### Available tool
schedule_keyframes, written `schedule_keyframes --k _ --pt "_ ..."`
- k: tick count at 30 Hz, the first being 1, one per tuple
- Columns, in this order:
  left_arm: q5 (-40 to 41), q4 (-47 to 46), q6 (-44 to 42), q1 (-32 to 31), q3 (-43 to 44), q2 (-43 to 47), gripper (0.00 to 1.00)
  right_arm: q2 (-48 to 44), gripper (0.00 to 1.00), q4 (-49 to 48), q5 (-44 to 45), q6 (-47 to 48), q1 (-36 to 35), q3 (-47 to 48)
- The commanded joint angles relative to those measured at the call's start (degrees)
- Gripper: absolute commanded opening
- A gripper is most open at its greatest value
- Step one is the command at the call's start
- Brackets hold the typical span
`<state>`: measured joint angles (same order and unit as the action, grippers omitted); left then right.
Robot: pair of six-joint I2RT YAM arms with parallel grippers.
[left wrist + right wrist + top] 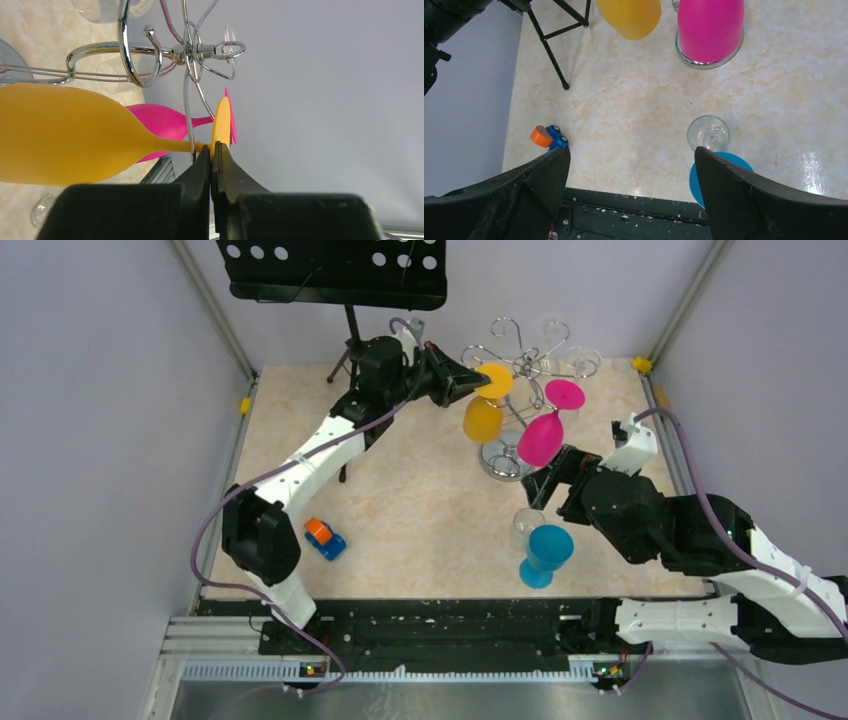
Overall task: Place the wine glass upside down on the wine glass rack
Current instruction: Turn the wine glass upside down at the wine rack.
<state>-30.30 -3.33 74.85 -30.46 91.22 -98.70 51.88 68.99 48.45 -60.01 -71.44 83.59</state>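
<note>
Yellow wine glass (483, 420) near chrome rack (527, 365)

Bright, even light all round, soft shadows only.
Overhead light sheens off the table (814, 165) and glints on the wine glass rack (131, 55); close to its lens, the left gripper (214, 152) blurs.

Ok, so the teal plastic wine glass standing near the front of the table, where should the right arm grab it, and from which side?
Probably the narrow waist under the bowl of the teal plastic wine glass, approached from the robot's right with the open right gripper. It stands upright, and a clear wine glass crowds its far left side.
</note>
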Motion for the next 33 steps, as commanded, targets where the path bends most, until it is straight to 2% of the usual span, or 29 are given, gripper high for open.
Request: schedule_keyframes --k 1,12,33 --pt "0.9 -3.0 -1.2 0.6 -0.9 4.4 0.0 0.7 0.97 -1.9 1.2 1.3 0.2 1.1" --pt "0.1 -3.4 -0.3 0.4 -4.4 6.8 0.0 0.8 0.98 -1.6 1.4 1.4 0.2 1.0" --pt "-0.8 -2.7 -0.4 -2.4 -4.3 6.8 0.0 0.9 0.98 -2.0 1.4 1.2 0.2 0.4"
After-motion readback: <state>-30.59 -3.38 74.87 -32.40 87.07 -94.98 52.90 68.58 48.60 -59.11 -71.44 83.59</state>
